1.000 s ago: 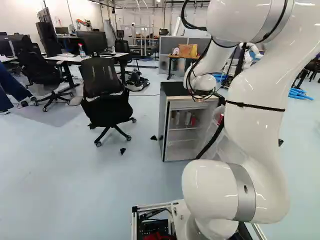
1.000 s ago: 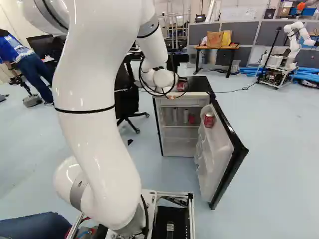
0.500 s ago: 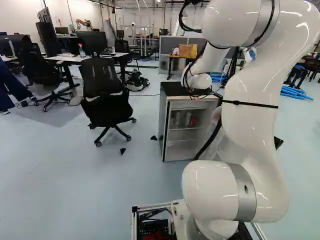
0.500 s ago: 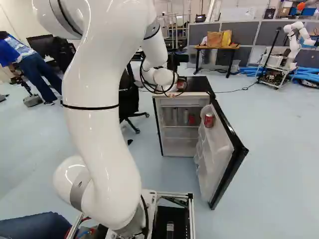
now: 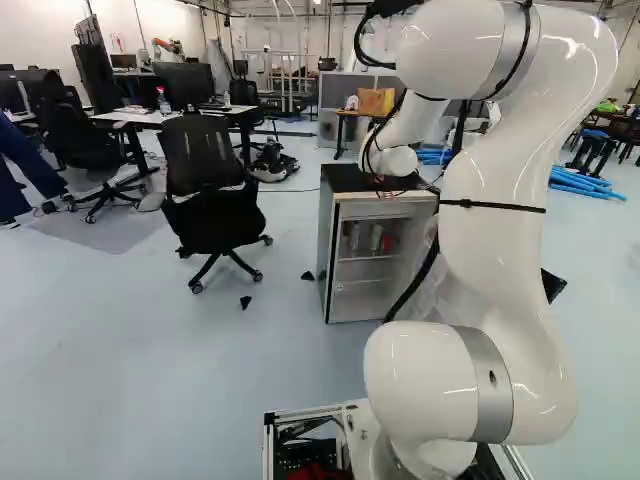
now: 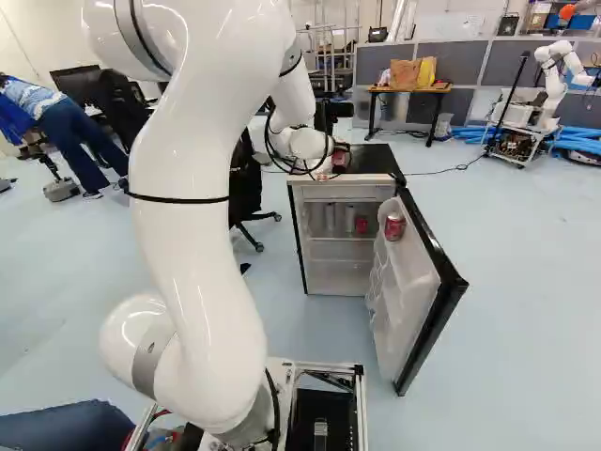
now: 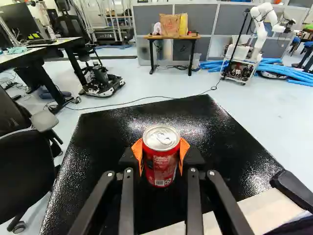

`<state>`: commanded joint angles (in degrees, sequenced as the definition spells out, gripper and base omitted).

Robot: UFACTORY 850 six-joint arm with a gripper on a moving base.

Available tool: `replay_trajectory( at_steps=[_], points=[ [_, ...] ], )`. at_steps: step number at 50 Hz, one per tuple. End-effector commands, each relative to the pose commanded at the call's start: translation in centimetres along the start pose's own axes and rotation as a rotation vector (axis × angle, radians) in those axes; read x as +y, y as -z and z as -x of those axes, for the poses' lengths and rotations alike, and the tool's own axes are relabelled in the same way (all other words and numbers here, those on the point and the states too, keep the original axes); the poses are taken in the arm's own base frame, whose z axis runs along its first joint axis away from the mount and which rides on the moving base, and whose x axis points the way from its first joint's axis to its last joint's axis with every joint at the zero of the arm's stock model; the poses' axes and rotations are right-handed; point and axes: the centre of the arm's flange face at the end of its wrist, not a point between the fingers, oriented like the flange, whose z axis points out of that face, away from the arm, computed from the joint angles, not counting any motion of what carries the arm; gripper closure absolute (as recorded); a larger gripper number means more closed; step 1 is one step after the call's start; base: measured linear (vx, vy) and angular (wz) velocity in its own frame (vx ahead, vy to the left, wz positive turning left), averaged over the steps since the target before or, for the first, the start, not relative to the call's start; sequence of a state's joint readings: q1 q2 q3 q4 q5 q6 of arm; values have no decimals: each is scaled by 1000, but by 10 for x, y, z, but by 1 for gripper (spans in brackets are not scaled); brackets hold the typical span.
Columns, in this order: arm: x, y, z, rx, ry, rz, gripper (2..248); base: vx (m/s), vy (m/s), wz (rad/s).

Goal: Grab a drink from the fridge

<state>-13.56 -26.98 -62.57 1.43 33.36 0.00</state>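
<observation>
A red can (image 6: 394, 226) sits inside the open door (image 6: 408, 310) of the fridge (image 6: 339, 192); beyond it the gripper (image 6: 340, 160) pinches a second red can (image 7: 161, 164) between orange pads (image 7: 137, 152), over the black top (image 7: 110, 129), with a table (image 7: 171, 37) bearing bags (image 7: 170, 24) in the background.

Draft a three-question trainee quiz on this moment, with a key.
1. What is the gripper holding?
A) a bottle
B) a red can
C) a paper bag

2. True or false: the fridge door is closed.

3. Fill in the blank: a second can sits on the inner side of the fridge's ____.

Key:
1. B.
2. False; the door stands open.
3. Door.
</observation>
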Motion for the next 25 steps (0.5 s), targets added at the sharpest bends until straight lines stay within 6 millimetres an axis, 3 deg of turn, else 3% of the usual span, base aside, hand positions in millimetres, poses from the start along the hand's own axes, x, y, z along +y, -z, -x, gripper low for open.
replay_trajectory(
  at_steps=[22, 23, 25],
  points=[
    [0, 0, 0, 0, 0, 0, 154, 0, 0, 0],
    [0, 0, 0, 0, 0, 0, 127, 0, 0, 0],
    [0, 0, 0, 0, 0, 0, 127, 0, 0, 0]
  ],
)
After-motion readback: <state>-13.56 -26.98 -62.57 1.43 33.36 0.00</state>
